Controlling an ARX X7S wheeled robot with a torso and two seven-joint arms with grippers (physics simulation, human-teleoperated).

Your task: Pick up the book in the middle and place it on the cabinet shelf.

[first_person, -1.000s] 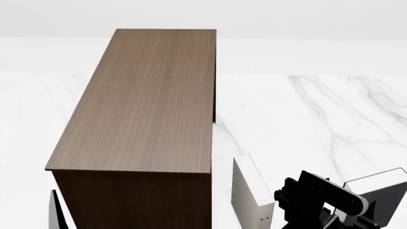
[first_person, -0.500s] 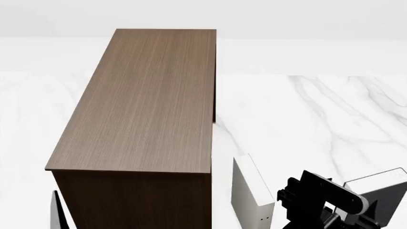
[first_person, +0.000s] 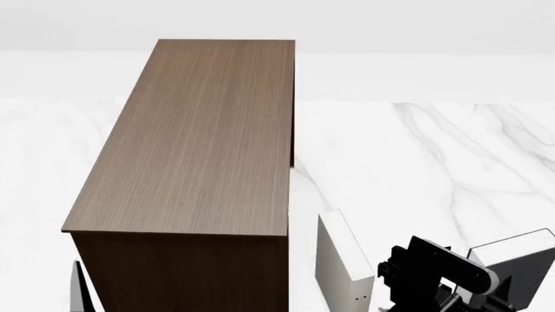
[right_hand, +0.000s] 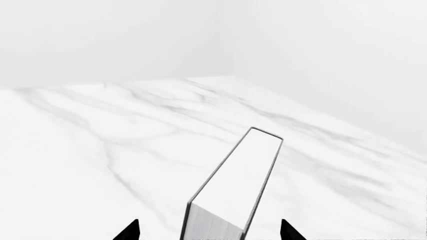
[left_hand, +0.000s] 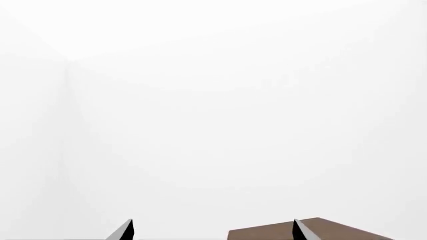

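The book (right_hand: 237,187), with thin dark covers and white page edges, stands on edge on the marble. In the right wrist view its near end lies between the spread fingertips of my right gripper (right_hand: 209,231), which is open and not touching it. In the head view the book (first_person: 520,257) shows as a dark grey slab at the lower right, partly behind my right arm (first_person: 433,270). The cabinet shelf (first_person: 199,143) is the tall dark brown cabinet at centre left. My left gripper (left_hand: 212,231) is open and empty, with a corner of the cabinet top (left_hand: 263,234) past it.
A cream-white book (first_person: 342,263) stands upright between the cabinet and my right arm. White marble floor (first_person: 416,162) spreads to the right of the cabinet. A sliver of my left arm (first_person: 80,289) shows beside the cabinet's lower left corner.
In the head view my right arm has crept slightly down and to the right, toward the dark book. The cabinet and the books have not moved.
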